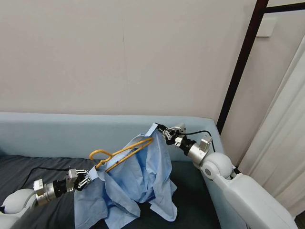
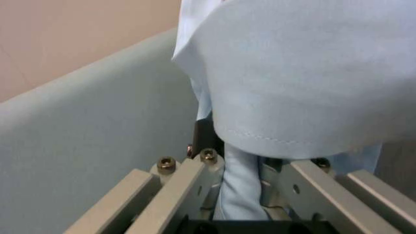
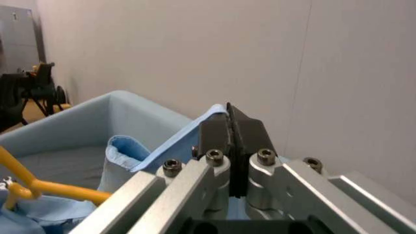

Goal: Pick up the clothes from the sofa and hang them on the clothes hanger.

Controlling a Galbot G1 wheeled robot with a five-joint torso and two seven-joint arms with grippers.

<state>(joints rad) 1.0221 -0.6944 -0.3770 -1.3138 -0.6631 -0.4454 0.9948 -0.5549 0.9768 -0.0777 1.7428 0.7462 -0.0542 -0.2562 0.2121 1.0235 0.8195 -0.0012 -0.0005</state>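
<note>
While the robot looks down at the pale blue sofa (image 1: 57, 131), both of its arms hold up a light blue shirt (image 1: 143, 176) in front of it. The right gripper (image 1: 162, 131) is up high, near the top of the sofa back. Its dark pads (image 3: 217, 134) are pressed together on a thin edge of the shirt. The left gripper (image 1: 85, 181) is lower down and off to the left, above the dark seat (image 1: 28, 164). Its jaws pinch a fold of the shirt too, and the left wrist view shows cloth running down between them. The shirt hangs between the two grippers and droops low over the seat. A yellow hanger (image 1: 125, 151) lies tilted inside the shirt. Its hook sticks out just above the left gripper, and its far end points up toward the right gripper.
</note>
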